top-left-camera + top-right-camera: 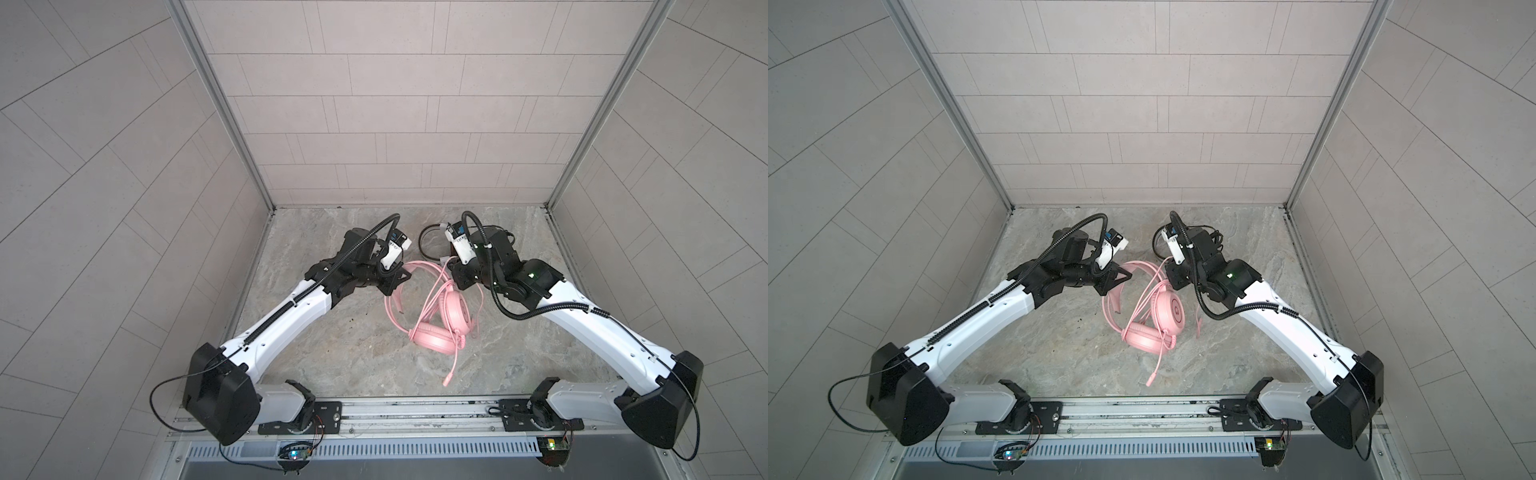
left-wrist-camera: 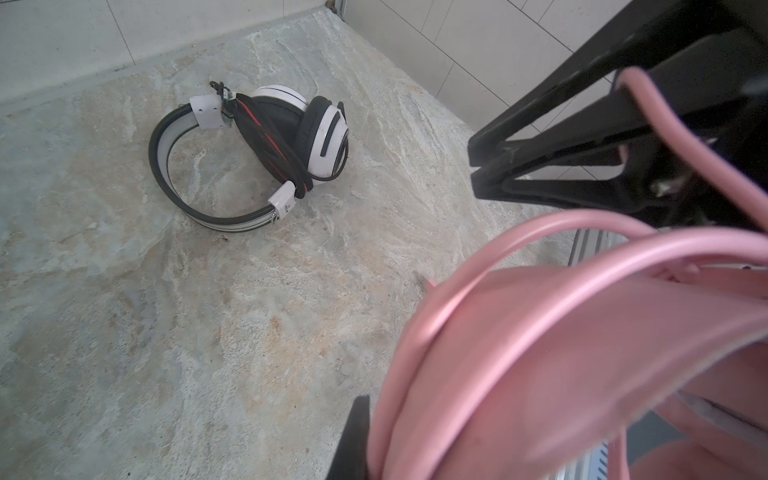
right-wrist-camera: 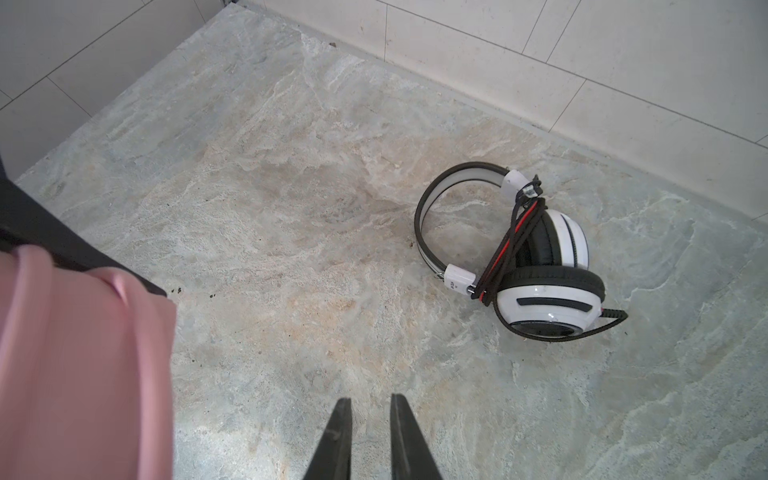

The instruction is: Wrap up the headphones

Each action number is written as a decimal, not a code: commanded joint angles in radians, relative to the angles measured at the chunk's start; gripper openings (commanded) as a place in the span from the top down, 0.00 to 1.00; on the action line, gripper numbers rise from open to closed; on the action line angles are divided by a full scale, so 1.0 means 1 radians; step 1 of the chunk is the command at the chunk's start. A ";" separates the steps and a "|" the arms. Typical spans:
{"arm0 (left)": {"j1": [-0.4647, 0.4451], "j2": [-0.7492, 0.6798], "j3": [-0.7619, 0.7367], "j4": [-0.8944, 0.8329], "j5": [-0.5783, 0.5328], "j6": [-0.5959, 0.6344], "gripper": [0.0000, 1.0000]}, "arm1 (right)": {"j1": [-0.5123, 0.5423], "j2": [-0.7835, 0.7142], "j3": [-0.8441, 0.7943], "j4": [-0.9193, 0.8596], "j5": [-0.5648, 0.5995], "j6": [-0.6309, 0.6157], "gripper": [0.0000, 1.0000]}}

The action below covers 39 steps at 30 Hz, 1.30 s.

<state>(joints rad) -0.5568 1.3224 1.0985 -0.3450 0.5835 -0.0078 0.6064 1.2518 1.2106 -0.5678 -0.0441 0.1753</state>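
The pink headphones (image 1: 432,338) are held up above mid-table in both top views, ear cups toward the front (image 1: 1144,336). My left gripper (image 1: 400,277) is shut on the pink headband (image 2: 540,353), which presses against one finger (image 2: 355,432). The pink cable (image 1: 434,299) loops up to my right gripper (image 1: 451,269) and runs over its fingers (image 2: 540,145). In the right wrist view that gripper (image 3: 370,401) shows a narrow gap with nothing between the tips. The white-and-black headphones (image 3: 519,249) lie at the back with their black and red cable wound round them (image 2: 249,158), partly hidden behind the right wrist (image 1: 430,245).
The pink cable's plug (image 1: 449,379) hangs toward the front edge. Tiled walls (image 1: 395,104) close the marbled tabletop (image 1: 332,353) on three sides. A metal rail (image 1: 415,409) with both arm bases runs along the front.
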 commanded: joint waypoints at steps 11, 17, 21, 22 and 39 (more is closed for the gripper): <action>0.045 -0.092 -0.056 0.212 0.143 -0.118 1.00 | -0.023 -0.060 -0.193 0.197 -0.156 0.089 0.63; 0.062 -0.112 -0.087 0.312 0.197 -0.175 1.00 | -0.025 -0.048 -0.280 0.305 -0.203 0.134 0.64; 0.070 -0.121 -0.106 0.363 0.217 -0.208 1.00 | -0.029 -0.006 -0.349 0.424 -0.240 0.169 0.64; 0.070 -0.120 -0.107 0.365 0.219 -0.210 1.00 | -0.029 0.010 -0.357 0.444 -0.247 0.175 0.64; 0.137 -0.134 -0.155 0.530 0.270 -0.338 1.00 | -0.029 0.369 -0.409 0.829 -0.359 0.328 0.72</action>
<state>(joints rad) -0.4377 1.2312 0.9482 0.0505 0.7940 -0.2539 0.5816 1.5864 0.8238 0.1604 -0.3775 0.4538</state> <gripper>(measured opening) 0.087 0.284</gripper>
